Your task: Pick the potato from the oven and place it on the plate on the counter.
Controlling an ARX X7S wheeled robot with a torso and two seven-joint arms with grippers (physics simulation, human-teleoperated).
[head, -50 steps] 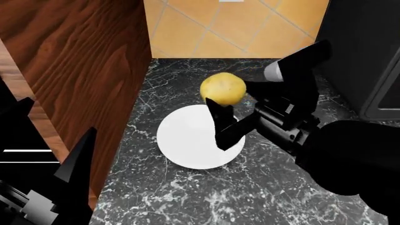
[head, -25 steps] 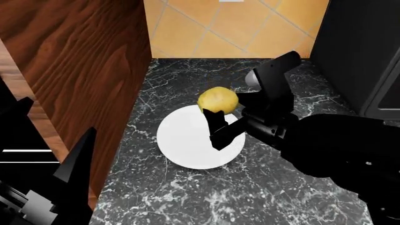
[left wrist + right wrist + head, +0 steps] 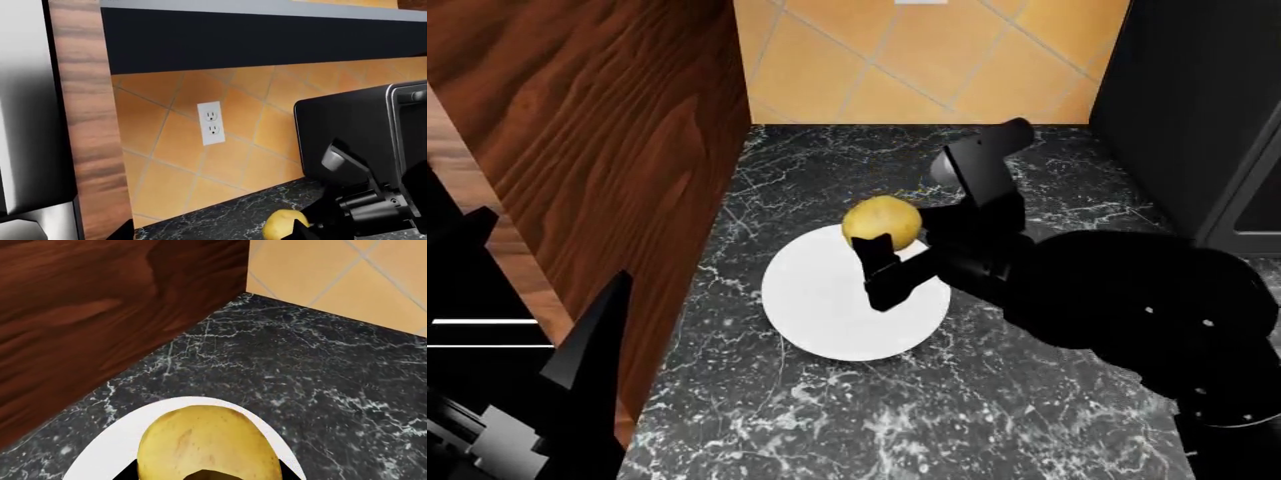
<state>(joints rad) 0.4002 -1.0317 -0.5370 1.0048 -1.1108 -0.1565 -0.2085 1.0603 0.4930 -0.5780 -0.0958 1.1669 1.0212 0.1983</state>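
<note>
In the head view the right claw [image 3: 885, 252] pinches the small oval yellow-tan potato [image 3: 881, 222] above the far rim of the plain round white plate [image 3: 827, 300] on the black-grey veined marble worktop [image 3: 961, 400]; the plate's centre lies nearer the robot and slightly left. The idle left claw [image 3: 547, 400], well apart at the near left, looks spread. In the right wrist view the potato [image 3: 208, 445] sits directly over the plate's [image 3: 113, 450] edge.

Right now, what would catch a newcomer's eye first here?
The yellow potato, pinched in the black right gripper, hangs over the far edge of the white plate on the marble counter. A wood panel stands to the left, orange tiles behind, and a white outlet sits on the tiles.
</note>
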